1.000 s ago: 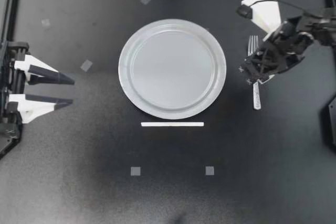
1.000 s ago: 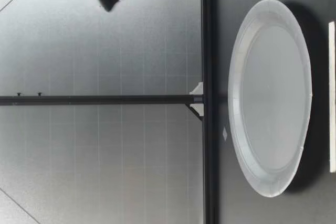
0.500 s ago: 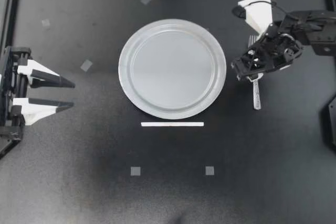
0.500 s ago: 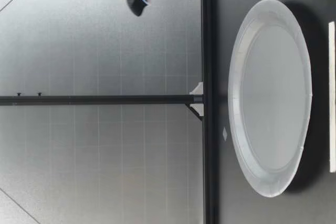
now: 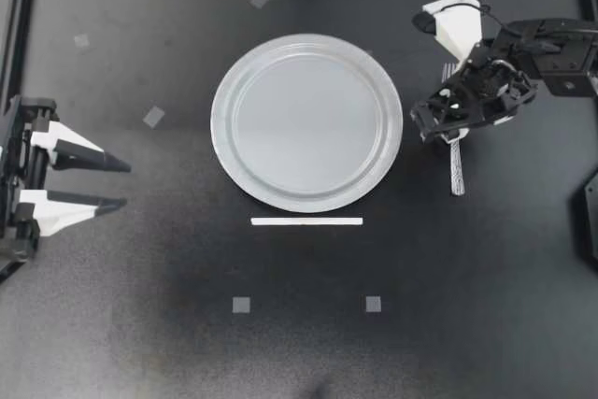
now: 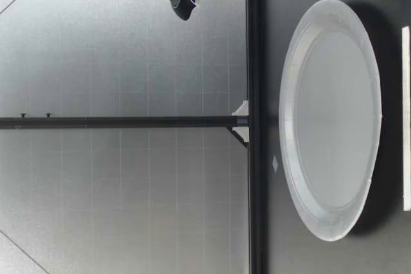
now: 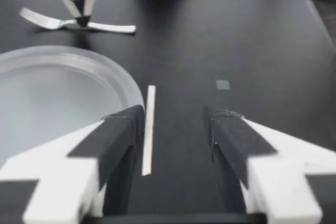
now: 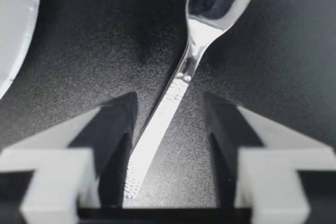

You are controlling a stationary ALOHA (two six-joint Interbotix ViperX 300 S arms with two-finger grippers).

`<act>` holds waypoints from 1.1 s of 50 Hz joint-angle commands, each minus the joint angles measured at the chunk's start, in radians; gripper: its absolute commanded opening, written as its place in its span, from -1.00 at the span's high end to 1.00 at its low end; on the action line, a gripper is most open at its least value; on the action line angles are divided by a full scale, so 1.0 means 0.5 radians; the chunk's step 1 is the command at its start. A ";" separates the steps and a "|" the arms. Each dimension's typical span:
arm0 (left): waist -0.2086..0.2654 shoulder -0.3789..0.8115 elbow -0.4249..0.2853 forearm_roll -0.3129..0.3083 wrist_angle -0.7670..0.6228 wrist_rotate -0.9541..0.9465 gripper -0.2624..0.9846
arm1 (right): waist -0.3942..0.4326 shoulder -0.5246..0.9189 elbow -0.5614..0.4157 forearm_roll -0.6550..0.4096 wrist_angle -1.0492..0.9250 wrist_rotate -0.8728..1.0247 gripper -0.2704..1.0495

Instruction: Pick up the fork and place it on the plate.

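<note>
**Two open pincers; fork (image 5: pixel 457 170) flat on the tabletop (image 5: pixel 523 277)**

We found the fork lying flat on the black tabletop, just beside the plate (image 5: pixel 306 123) on our right arm's side and not touching it. Our right pincer (image 5: pixel 455 130) stood over the fork's middle. In the right wrist view the fork (image 8: pixel 157 129) ran between its fingers (image 8: pixel 113 129), which stood apart and did not clamp it. Our left pincer (image 5: pixel 123 184) sat well apart from the plate, fingers spread, holding nothing. A white strip (image 5: pixel 306 221) lay just beside the plate's rim.
</note>
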 commanded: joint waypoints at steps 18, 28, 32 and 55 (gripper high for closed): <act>-0.034 0.003 0.034 0.000 -0.092 0.003 -0.14 | -0.025 0.049 -0.046 -0.003 -0.015 0.003 -0.02; -0.037 0.003 0.049 0.000 -0.092 0.003 -0.14 | -0.025 0.037 -0.046 -0.003 -0.034 0.000 0.40; -0.037 0.003 0.064 -0.003 -0.101 0.003 -0.14 | -0.018 -0.015 -0.077 0.000 -0.034 -0.006 0.55; -0.037 0.291 0.028 -0.003 -1.098 -0.037 -0.60 | 0.580 -0.558 -1.083 0.000 -1.071 -1.012 0.58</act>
